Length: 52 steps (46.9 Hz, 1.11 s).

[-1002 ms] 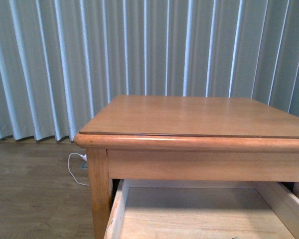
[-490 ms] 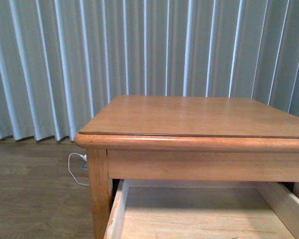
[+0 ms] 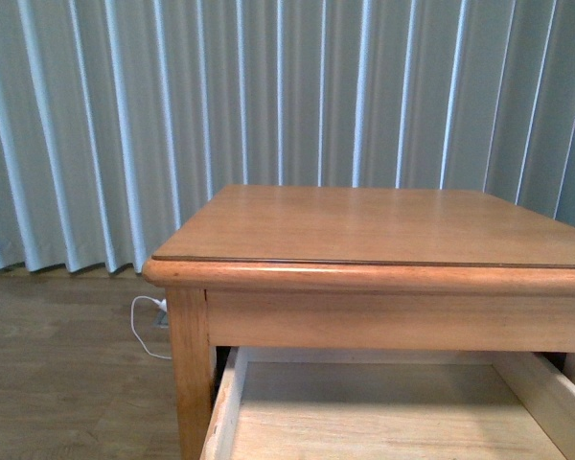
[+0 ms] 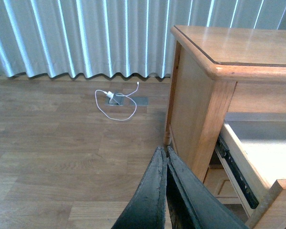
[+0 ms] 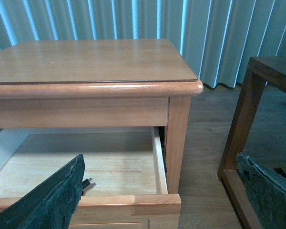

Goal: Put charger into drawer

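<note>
The drawer (image 3: 383, 412) stands pulled open under the honey-coloured table top (image 3: 383, 225), its pale bare-wood floor showing. It also appears in the left wrist view as the drawer (image 4: 257, 148) and in the right wrist view as the drawer (image 5: 114, 162). My right gripper (image 5: 159, 162) is open, hovering in front of the drawer's front corner. Beside its dark finger (image 5: 52, 200) a small grey metal tip (image 5: 87, 182) lies on the drawer floor; the rest of the charger is hidden behind that finger. My left gripper (image 4: 166, 157) is shut on nothing, out over the floor by the table leg (image 4: 205, 129).
A thin white cable (image 4: 115, 102) lies looped on the wooden floor near the pleated curtain (image 3: 268, 96). A darker wooden piece of furniture (image 5: 250, 119) stands close to the table's right side. The drawer's metal slide rail (image 4: 236, 169) is exposed.
A small dark speck at the bottom edge of the drawer floor in the front view no longer shows. Nothing else has visibly moved.
</note>
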Each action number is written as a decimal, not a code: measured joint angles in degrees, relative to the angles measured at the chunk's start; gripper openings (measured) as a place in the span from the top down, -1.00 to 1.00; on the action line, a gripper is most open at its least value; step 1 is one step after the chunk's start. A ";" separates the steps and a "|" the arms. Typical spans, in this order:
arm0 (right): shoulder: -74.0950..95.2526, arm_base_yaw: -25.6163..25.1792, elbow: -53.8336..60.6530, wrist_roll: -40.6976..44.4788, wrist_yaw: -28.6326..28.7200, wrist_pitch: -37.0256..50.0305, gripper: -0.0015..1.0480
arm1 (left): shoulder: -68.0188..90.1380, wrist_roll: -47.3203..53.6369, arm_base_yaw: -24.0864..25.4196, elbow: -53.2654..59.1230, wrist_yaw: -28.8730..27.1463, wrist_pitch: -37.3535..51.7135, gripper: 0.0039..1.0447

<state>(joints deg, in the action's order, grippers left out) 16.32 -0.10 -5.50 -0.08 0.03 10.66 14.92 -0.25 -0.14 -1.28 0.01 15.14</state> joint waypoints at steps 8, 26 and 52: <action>0.00 0.00 0.00 0.00 -0.02 0.00 -0.83 | -2.95 0.00 0.00 0.00 0.00 -2.93 0.93; 0.00 0.00 0.00 0.00 0.00 0.00 -0.83 | -14.53 0.00 0.00 -0.02 0.00 -14.99 0.93; 0.00 0.00 0.00 0.00 -0.02 0.00 -0.83 | -14.67 0.00 0.00 -0.02 0.00 -15.10 0.65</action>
<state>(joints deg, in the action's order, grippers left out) 16.32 -0.10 -5.50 -0.08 0.01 10.66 0.25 -0.25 -0.14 -1.30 0.01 0.03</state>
